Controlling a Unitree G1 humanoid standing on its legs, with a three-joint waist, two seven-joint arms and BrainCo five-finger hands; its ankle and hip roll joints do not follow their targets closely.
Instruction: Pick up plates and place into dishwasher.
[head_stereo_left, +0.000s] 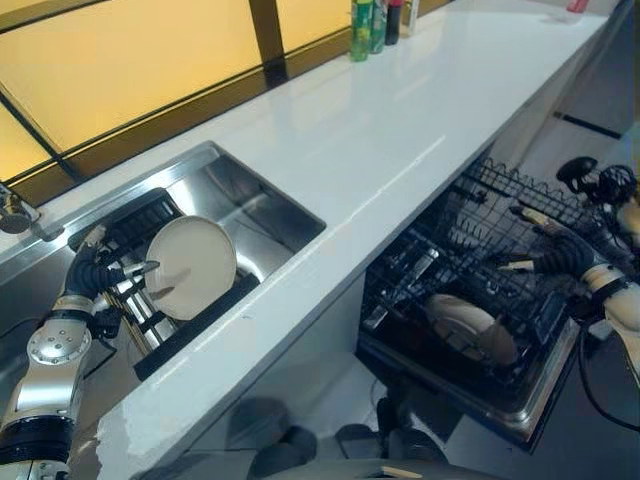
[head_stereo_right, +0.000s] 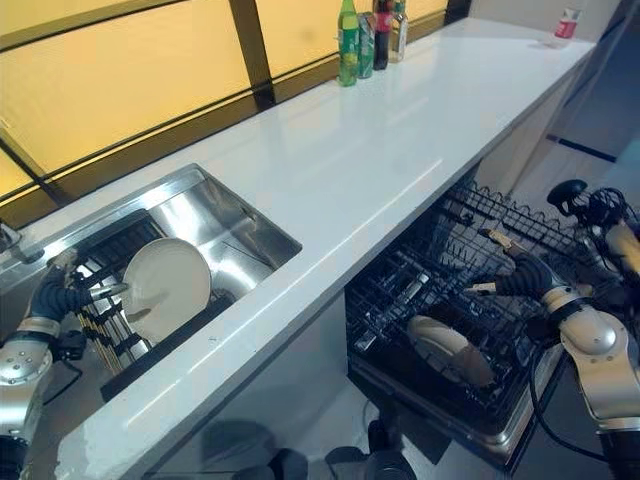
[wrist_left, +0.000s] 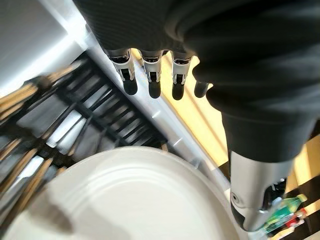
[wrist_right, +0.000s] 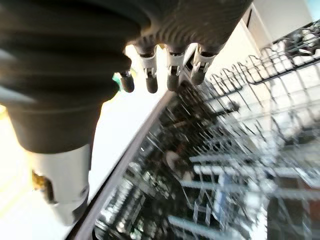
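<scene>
A cream plate (head_stereo_left: 190, 266) stands tilted on edge in a dark drying rack (head_stereo_left: 150, 330) inside the steel sink (head_stereo_left: 255, 205). My left hand (head_stereo_left: 100, 272) hovers just left of it, fingers spread open and reaching toward its rim; the plate (wrist_left: 120, 200) stands ahead of the straight fingers (wrist_left: 152, 82). A second cream plate (head_stereo_left: 470, 325) rests in the lower rack of the pulled-out dishwasher (head_stereo_left: 470, 290). My right hand (head_stereo_left: 555, 255) hangs open above that rack's right side, holding nothing.
A long white counter (head_stereo_left: 400, 130) runs between the sink and the dishwasher. Green and dark bottles (head_stereo_left: 375, 25) stand at its far edge by the window. A faucet (head_stereo_left: 15, 212) sits at the sink's left.
</scene>
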